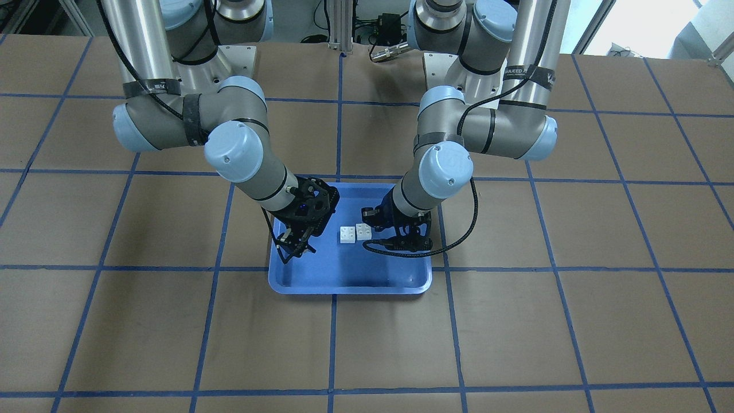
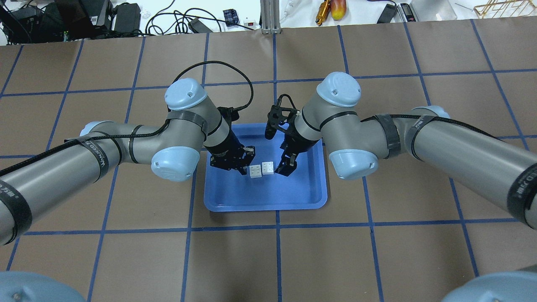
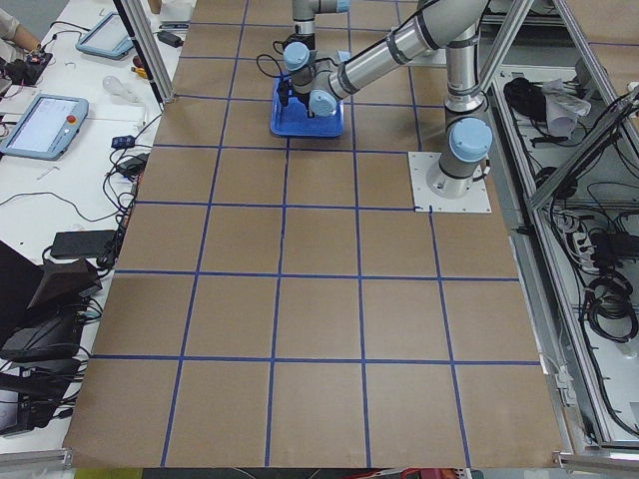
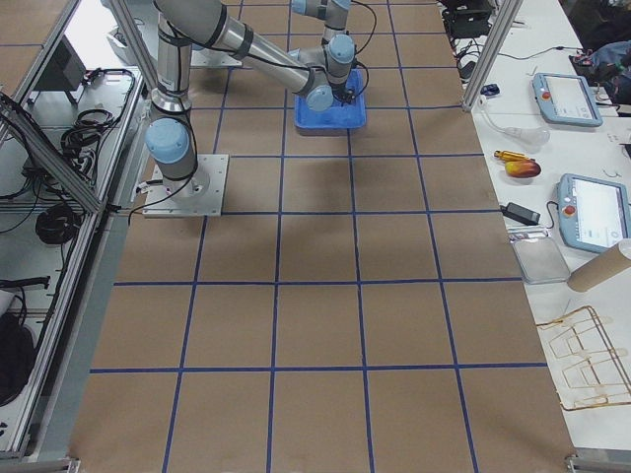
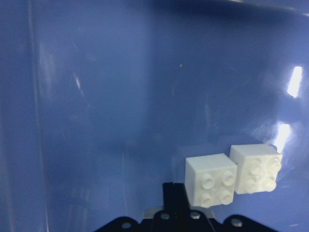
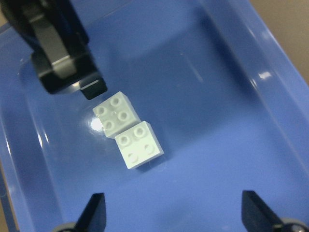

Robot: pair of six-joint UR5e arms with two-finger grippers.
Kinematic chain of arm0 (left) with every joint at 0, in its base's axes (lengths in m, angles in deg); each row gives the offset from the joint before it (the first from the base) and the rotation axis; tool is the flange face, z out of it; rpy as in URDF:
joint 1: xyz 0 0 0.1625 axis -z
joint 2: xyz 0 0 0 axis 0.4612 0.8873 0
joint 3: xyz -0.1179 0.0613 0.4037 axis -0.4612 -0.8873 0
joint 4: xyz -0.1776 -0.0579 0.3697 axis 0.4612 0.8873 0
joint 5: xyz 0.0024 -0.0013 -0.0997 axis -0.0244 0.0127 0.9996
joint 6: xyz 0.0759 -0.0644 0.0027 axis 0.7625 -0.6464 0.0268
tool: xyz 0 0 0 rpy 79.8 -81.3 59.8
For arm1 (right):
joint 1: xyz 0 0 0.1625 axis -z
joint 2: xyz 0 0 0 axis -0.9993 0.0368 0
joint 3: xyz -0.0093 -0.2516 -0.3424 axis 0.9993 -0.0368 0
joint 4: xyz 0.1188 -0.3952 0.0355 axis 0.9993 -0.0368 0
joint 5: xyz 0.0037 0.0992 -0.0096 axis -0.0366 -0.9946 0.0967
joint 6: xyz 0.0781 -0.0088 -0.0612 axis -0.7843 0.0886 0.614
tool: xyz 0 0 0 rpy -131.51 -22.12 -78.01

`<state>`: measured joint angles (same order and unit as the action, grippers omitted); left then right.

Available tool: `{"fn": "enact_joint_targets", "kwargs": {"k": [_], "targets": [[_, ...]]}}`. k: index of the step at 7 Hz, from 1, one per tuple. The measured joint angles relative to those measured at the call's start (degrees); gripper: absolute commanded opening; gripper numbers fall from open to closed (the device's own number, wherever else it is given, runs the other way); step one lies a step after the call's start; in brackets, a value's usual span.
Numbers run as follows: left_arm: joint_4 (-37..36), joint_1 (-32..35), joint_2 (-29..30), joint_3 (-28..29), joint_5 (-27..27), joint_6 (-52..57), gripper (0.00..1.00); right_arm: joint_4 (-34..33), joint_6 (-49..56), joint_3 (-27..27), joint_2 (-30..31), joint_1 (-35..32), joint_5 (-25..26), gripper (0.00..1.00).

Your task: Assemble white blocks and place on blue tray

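The blue tray is lying flat around the middle of the bench, well away from all four corners and about midway between the robot's edge and the operators' edge. The left-hand white block and the right-hand white block are sitting in the middle of the tray floor with their studs facing up. They are side by side, touching along part of one side and set slightly askew to each other. Both are resting on the tray itself.

The left gripper is hanging low over the tray on the side toward the bench's left end, its fingers pressed together and pinching nothing. Its tip is sitting right beside the left-hand white block; I cannot tell whether it is touching it. The right gripper is hovering over the tray on the side toward the bench's right end. Its fingers are spread wide and holding nothing, and the right-hand white block is lying near it but apart from it.
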<state>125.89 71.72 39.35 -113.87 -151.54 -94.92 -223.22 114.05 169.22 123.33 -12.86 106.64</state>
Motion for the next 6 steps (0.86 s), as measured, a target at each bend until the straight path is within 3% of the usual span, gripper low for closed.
{"fn": "enact_joint_targets", "kwargs": {"k": [2,4,6], "targets": [[0.0,0.2,0.1,-0.1,0.0,-1.0,0.0,12.1,-13.0,-6.9,0.7,3.5,2.4,1.0],[-0.1,0.4,0.2,0.0,0.1,-1.4,0.0,26.1,-16.2,-16.2,0.7,6.1,4.5,1.0],[-0.1,0.6,0.4,0.0,0.1,-1.6,0.0,33.7,-16.9,-21.3,0.9,11.0,6.3,1.0]]}}
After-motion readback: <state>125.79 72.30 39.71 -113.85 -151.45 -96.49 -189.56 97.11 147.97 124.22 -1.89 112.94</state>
